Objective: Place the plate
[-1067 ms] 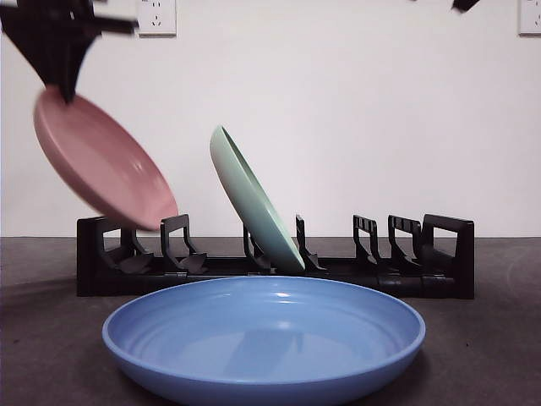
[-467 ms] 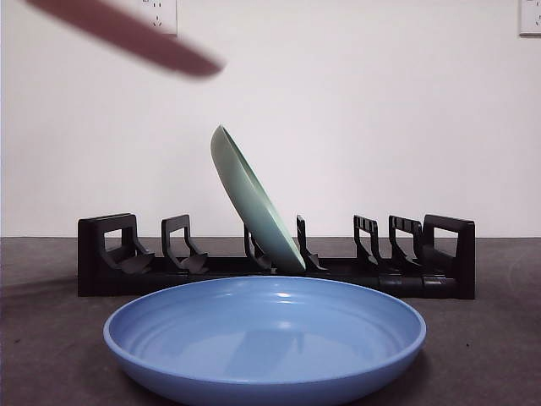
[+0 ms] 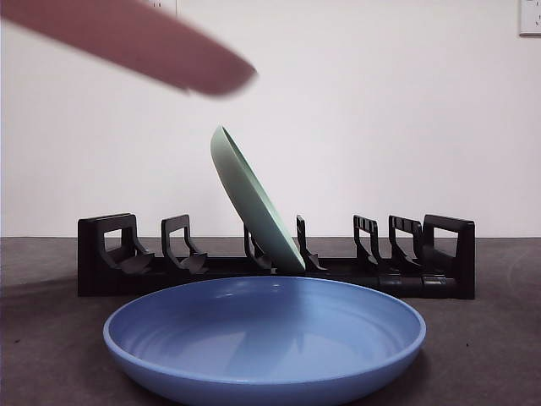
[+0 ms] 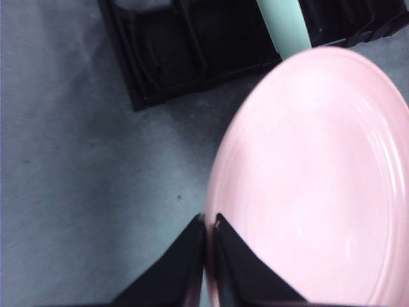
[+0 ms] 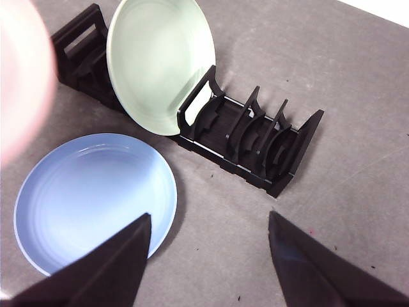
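Observation:
My left gripper (image 4: 208,224) is shut on the rim of a pink plate (image 4: 319,185), held high in the air. In the front view that pink plate (image 3: 135,42) shows blurred at the top left, above the left end of the black rack (image 3: 275,264). A pale green plate (image 3: 254,203) leans in a middle slot of the rack. A blue plate (image 3: 264,338) lies flat on the table in front of the rack. My right gripper (image 5: 209,262) hangs open high above the table, holding nothing.
The rack (image 5: 255,137) has free slots at both ends. The dark grey table (image 5: 345,70) stretches around it. A white wall with sockets (image 3: 529,17) stands behind.
The pink plate has been lifted from near the rack's left slots to the top of the front view, and now reaches a little farther right and lower than half a second ago.

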